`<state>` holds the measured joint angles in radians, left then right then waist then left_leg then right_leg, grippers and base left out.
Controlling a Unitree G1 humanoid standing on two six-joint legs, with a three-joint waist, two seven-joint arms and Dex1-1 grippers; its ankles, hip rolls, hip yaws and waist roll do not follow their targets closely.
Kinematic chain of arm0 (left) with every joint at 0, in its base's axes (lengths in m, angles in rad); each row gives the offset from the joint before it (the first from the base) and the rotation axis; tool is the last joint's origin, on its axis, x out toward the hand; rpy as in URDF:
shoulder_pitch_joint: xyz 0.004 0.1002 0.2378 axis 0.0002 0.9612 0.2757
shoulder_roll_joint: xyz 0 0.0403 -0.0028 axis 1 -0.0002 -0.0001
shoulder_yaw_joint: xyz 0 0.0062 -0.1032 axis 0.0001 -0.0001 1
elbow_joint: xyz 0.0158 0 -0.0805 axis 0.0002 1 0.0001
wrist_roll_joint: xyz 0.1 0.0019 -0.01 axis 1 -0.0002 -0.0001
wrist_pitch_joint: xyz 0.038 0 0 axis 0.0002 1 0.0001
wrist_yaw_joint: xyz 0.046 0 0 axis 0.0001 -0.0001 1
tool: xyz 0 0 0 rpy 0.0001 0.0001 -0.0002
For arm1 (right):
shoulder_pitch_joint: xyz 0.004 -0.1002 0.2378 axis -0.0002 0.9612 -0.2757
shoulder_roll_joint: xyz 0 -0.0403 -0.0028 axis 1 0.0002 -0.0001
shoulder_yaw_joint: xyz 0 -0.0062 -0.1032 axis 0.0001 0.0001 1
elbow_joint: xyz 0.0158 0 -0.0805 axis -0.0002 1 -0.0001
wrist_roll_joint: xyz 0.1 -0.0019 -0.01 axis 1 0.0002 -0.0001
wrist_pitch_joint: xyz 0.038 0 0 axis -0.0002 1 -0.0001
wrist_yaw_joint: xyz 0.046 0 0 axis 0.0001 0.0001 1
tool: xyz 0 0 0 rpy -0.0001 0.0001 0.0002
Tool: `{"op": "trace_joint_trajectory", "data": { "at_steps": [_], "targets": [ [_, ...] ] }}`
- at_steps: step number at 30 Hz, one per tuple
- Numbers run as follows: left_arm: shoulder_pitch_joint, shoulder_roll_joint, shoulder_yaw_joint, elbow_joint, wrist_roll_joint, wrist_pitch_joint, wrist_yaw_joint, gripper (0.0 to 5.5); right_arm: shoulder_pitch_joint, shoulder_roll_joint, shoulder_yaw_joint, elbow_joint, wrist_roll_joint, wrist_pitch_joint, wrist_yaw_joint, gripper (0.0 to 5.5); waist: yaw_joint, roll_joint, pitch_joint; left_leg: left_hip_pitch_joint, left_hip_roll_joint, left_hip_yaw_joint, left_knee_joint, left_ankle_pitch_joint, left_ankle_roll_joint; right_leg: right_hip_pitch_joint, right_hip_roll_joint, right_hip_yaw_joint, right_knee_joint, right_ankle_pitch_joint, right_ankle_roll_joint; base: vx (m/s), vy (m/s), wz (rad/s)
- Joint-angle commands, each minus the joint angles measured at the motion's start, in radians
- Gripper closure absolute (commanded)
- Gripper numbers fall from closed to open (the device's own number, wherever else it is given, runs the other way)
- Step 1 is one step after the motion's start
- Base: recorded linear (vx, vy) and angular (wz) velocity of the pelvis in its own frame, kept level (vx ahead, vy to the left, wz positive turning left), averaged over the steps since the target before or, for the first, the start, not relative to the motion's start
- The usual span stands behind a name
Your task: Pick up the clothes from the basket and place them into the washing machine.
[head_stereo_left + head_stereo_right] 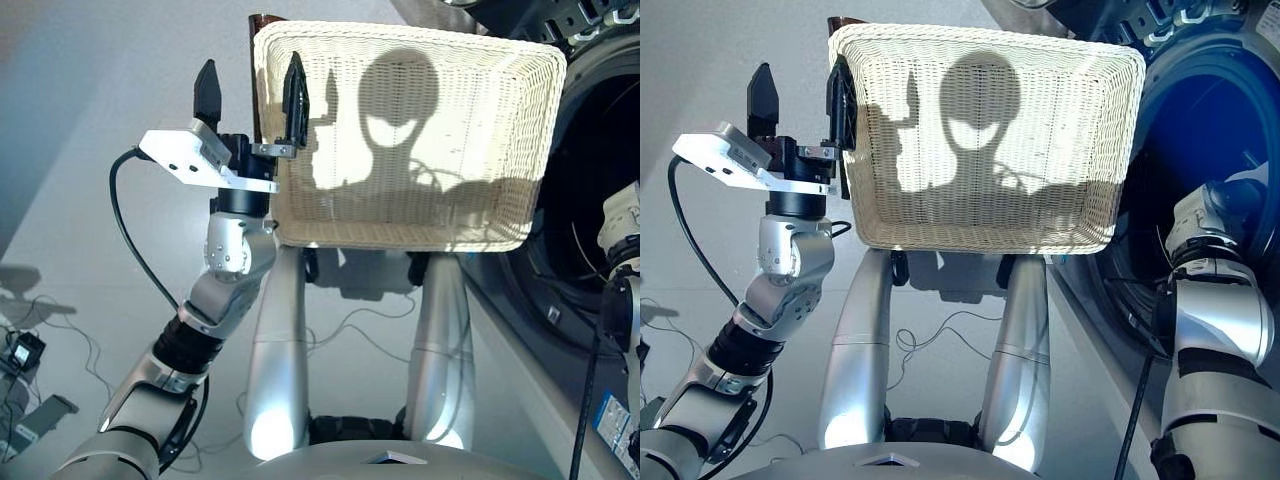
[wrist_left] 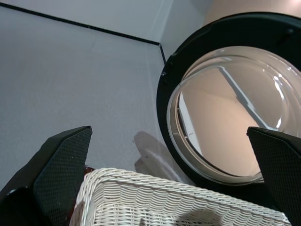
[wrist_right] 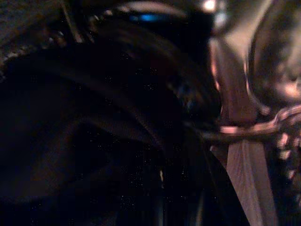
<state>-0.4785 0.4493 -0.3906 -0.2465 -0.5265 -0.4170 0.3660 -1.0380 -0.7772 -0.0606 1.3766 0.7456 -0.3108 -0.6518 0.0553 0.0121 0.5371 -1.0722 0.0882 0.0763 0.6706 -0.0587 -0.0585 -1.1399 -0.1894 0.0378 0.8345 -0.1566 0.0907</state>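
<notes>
1. Cream-white wicker basket [image 1: 410,140] sits in front of the robot, just beside the washing machine [image 1: 590,230], which stands on the robot's right.
2. Inside of the basket shows only bare weave and cast shadow; no garment is visible in it from either head view.
3. Left claw [image 1: 250,95] is raised at the basket's left edge with its two black fingers [image 1: 207,90] wide apart and pointing up, holding nothing. One finger stands against the basket's rim, the other well clear of it over the floor [image 1: 90,150].
4. A black cable [image 1: 130,240] loops from the left wrist down along the arm.
5. The left wrist view looks over the basket's rim to the machine's door [image 2: 230,122], a black-rimmed round of clear bulging glass.
6. Right arm [image 1: 1215,300] reaches to the machine's round opening on the right; the claw itself is out of sight in the head views.
7. Right wrist view is dark, showing only dim curved metal and black shapes; whether that claw is apart or together cannot be told.
</notes>
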Motion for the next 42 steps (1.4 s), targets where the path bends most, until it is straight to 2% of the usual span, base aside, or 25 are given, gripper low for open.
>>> {"op": "trace_joint_trajectory", "data": {
  "at_steps": [1,6,7,8,12,13,14,19,24,26,28,30,34,37,40,42],
  "targets": [
    [0.006,0.002,0.031,-0.123,0.037,-0.055,0.006,0.00,-0.037,-0.198,0.020,0.013,0.066,-0.065,-0.047,5.50,-0.034,0.034,-0.017,0.028,0.017,0.011,0.056,-0.080,-0.024,0.041,0.011,0.007,-0.088,0.078,0.036,0.000,0.000,0.000],
    [0.004,0.006,0.029,-0.121,0.038,-0.058,0.017,0.00,-0.016,-0.199,0.004,-0.019,0.052,-0.075,-0.083,5.50,-0.035,0.035,-0.017,0.033,0.017,0.011,0.065,-0.090,-0.024,0.043,0.010,0.009,-0.080,0.069,0.036,0.000,0.000,0.000],
    [0.002,0.006,0.027,-0.119,0.037,-0.059,0.018,0.00,-0.013,-0.191,0.009,-0.024,0.054,-0.070,-0.072,2.29,-0.034,0.035,-0.017,0.032,0.017,0.012,0.065,-0.090,-0.023,0.043,0.011,0.009,-0.080,0.068,0.036,0.000,0.000,0.000],
    [-0.003,0.005,0.027,-0.114,0.039,-0.061,0.019,0.00,-0.016,-0.182,0.012,-0.031,0.062,-0.070,-0.058,0.00,-0.035,0.034,-0.017,0.028,0.017,0.012,0.062,-0.081,-0.022,0.040,0.012,0.009,-0.084,0.078,0.035,0.000,0.000,0.000],
    [-0.012,-0.006,0.024,-0.107,0.036,-0.063,0.016,0.00,-0.010,-0.142,0.044,-0.056,0.054,-0.064,-0.010,0.00,-0.037,0.030,-0.017,0.031,0.018,0.012,0.055,-0.078,-0.020,0.044,0.015,0.009,-0.091,0.080,0.034,0.000,0.000,0.000],
    [-0.008,-0.009,0.024,-0.105,0.038,-0.063,0.016,0.00,-0.006,-0.123,0.052,-0.069,0.054,-0.066,0.017,0.00,-0.036,0.030,-0.017,0.036,0.019,0.013,0.060,-0.089,-0.021,0.050,0.016,0.008,-0.086,0.069,0.034,0.000,0.000,0.000],
    [-0.009,-0.012,0.028,-0.105,0.038,-0.064,0.014,0.00,0.001,-0.102,0.063,-0.092,0.056,-0.074,0.037,0.00,-0.038,0.029,-0.017,0.031,0.018,0.014,0.054,-0.078,-0.019,0.046,0.017,0.009,-0.093,0.080,0.032,0.000,0.000,0.000],
    [-0.003,-0.037,0.048,-0.105,0.047,-0.059,0.004,0.00,0.124,0.063,0.103,-0.387,0.001,-0.143,0.108,0.00,-0.054,0.013,-0.017,0.035,0.018,0.015,0.051,-0.080,-0.018,0.046,0.022,0.009,-0.098,0.076,0.031,0.000,0.000,0.000],
    [0.019,-0.052,0.070,-0.093,0.017,-0.066,-0.037,0.00,0.283,0.186,0.146,-0.641,-0.066,-0.165,0.200,0.00,-0.062,-0.003,-0.017,0.030,0.016,0.015,0.043,-0.070,-0.015,0.044,0.025,0.006,-0.105,0.083,0.030,0.000,0.000,0.000],
    [0.028,-0.052,0.076,-0.092,0.008,-0.066,-0.047,0.00,0.313,0.194,0.171,-0.682,-0.084,-0.152,0.241,0.00,-0.061,-0.007,-0.017,0.030,0.016,0.014,0.040,-0.068,-0.015,0.043,0.026,0.006,-0.107,0.085,0.029,0.000,0.000,0.000],
    [0.038,-0.056,0.077,-0.092,-0.012,-0.064,-0.067,0.00,0.339,0.213,0.184,-0.701,-0.023,-0.153,0.311,0.00,-0.061,-0.009,-0.017,0.027,0.017,0.014,0.039,-0.066,-0.015,0.041,0.026,0.005,-0.108,0.087,0.028,0.000,0.000,0.000],
    [0.048,-0.056,0.084,-0.088,-0.039,-0.054,-0.099,0.00,0.371,0.220,0.249,-0.733,0.061,-0.118,0.448,0.00,-0.059,-0.012,-0.017,0.023,0.017,0.013,0.037,-0.061,-0.016,0.038,0.026,0.003,-0.112,0.093,0.028,0.000,0.000,0.000],
    [0.061,-0.066,0.083,-0.067,-0.087,-0.044,-0.155,0.00,0.378,0.219,0.329,-0.697,0.120,-0.053,0.593,0.00,-0.054,-0.013,-0.017,0.027,0.017,0.014,0.026,-0.051,-0.020,0.045,0.025,0.002,-0.125,0.101,0.028,0.000,0.000,0.000],
    [0.072,-0.077,0.089,-0.052,-0.091,-0.041,-0.175,0.00,0.394,0.219,0.365,-0.747,0.092,-0.045,0.641,0.00,-0.052,-0.010,-0.017,0.033,0.018,0.014,0.018,-0.044,-0.021,0.049,0.025,0.000,-0.130,0.105,0.028,0.000,0.000,0.000],
    [0.081,-0.087,0.091,-0.030,-0.077,-0.041,-0.190,0.00,0.429,0.233,0.363,-0.822,0.005,-0.076,0.624,0.00,-0.052,-0.006,-0.017,0.058,0.016,0.016,-0.001,-0.036,-0.021,0.068,0.025,-0.001,-0.139,0.107,0.029,0.000,0.000,0.000],
    [0.093,-0.106,0.094,0.014,-0.110,-0.048,-0.209,0.00,0.476,0.252,0.352,-0.904,-0.074,-0.105,0.592,0.00,-0.057,-0.005,-0.017,0.091,0.012,0.019,-0.032,-0.026,-0.020,0.099,0.026,-0.002,-0.162,0.115,0.032,0.000,0.000,0.000]
  ]
}}
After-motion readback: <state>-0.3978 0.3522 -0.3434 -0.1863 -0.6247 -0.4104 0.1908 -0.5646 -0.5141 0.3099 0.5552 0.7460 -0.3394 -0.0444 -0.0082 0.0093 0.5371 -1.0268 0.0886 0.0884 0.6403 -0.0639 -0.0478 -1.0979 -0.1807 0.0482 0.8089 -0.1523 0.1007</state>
